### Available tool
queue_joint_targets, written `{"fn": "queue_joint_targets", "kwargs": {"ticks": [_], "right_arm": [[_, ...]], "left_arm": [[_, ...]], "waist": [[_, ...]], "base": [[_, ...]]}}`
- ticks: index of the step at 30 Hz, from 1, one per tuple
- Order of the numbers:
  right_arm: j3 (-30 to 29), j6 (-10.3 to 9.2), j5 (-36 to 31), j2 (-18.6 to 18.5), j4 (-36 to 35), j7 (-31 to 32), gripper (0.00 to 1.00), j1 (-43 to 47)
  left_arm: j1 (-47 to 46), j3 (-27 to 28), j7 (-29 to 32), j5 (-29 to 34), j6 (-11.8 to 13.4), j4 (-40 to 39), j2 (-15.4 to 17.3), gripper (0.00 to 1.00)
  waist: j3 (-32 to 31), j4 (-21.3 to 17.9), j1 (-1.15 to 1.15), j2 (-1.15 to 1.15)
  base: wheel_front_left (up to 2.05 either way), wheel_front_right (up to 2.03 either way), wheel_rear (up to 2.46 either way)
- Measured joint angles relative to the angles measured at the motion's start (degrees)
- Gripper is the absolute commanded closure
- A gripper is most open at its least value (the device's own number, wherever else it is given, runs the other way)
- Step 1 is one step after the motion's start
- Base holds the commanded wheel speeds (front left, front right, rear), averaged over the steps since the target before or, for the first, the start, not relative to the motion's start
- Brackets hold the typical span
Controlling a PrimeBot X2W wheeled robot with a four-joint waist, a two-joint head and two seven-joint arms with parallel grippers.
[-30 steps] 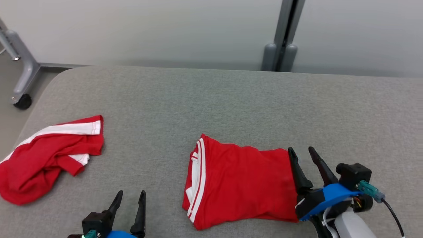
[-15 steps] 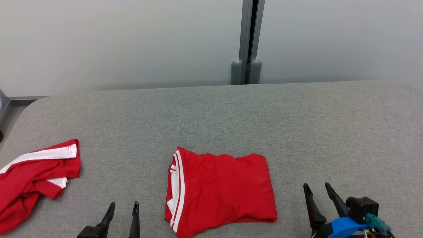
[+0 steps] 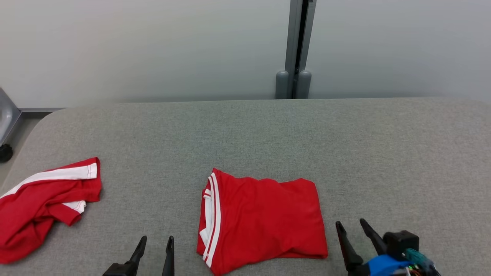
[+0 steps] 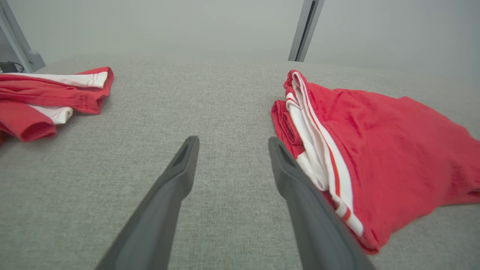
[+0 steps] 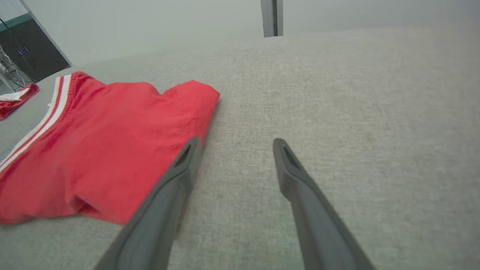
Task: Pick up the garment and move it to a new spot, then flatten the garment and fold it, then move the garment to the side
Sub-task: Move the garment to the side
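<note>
A folded red garment (image 3: pixel 264 220) with white stripes along its left edge lies flat on the grey padded table (image 3: pixel 268 134), near the front middle. It also shows in the left wrist view (image 4: pixel 378 150) and the right wrist view (image 5: pixel 108 150). My left gripper (image 3: pixel 156 241) stands open at the bottom, left of the garment and apart from it. My right gripper (image 3: pixel 351 225) is open just off the garment's right edge, with nothing between its fingers (image 5: pixel 180 180).
A second red garment (image 3: pixel 42 203) with white bands lies crumpled at the table's left edge, also in the left wrist view (image 4: pixel 48 97). A grey post (image 3: pixel 297 50) rises behind the table against a pale wall. A wheeled frame leg (image 3: pixel 5 126) stands at the far left.
My right gripper has drawn back from the garment's right edge, where its fingers hovered open above the cloth, and now stands lower and clear of it. The head camera has shifted. The garment lies unmoved.
</note>
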Motion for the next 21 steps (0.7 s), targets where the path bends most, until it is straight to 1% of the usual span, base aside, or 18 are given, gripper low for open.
{"fn": "queue_joint_targets", "kwargs": {"ticks": [5, 8, 10, 13, 16, 17, 18, 21], "right_arm": [[5.0, 0.0, 1.1, 0.0, 3.0, 0.0, 0.0, -7.2], [6.8, 0.0, 1.1, 0.1, 7.2, 0.0, 0.0, -10.6], [6.8, 0.0, 0.2, 0.2, 11.5, 0.4, 0.0, -12.2], [4.3, 0.0, -2.7, 0.1, 17.6, 1.4, 0.0, -14.0], [3.8, 0.0, -4.2, 0.0, 21.7, 2.5, 0.0, -14.6], [4.2, 0.0, -3.9, 0.0, 22.3, 2.6, 0.43, -14.7], [4.7, 0.0, -4.0, 0.0, 22.9, 2.7, 1.0, -15.1], [5.4, 0.09, -3.8, 0.1, 23.9, 2.4, 1.0, -15.8]], "left_arm": [[-0.9, -1.9, 0.0, -0.9, 0.0, 0.3, 0.3, 0.0], [-1.4, -3.4, 0.0, -1.6, 0.0, 0.2, 1.0, 0.0], [-1.4, -3.9, 0.0, -2.1, 0.0, 0.3, 1.5, 0.0], [-1.4, -4.3, 0.0, -2.5, 0.0, 0.5, 2.0, 0.0], [-1.4, -4.4, 0.0, -3.1, 0.0, 0.5, 2.5, 0.0], [-1.4, -4.3, 0.0, -3.1, 0.0, 0.5, 2.7, 0.0], [-1.4, -4.3, 0.0, -3.3, 0.0, 0.5, 2.8, 0.0], [-1.2, -4.0, 0.0, -3.5, 0.0, 0.4, 3.0, 0.0]], "waist": [[1.2, 1.7, 0.0, 0.0], [1.7, 3.4, 0.0, 0.0], [2.1, 4.6, 0.0, 0.0], [2.5, 6.4, 0.0, 0.0], [3.0, 7.5, 0.0, 0.0], [3.2, 7.6, 0.0, 0.0], [3.3, 7.7, 0.0, 0.0], [3.4, 7.0, 0.0, 0.0]], "base": [[0.0, 0.0, 0.0], [0.0, 0.0, 0.0], [0.0, 0.0, 0.0], [0.0, 0.0, 0.0], [0.0, 0.0, 0.0], [0.0, 0.0, 0.0], [0.0, 0.0, 0.0], [0.0, 0.0, 0.0]]}}
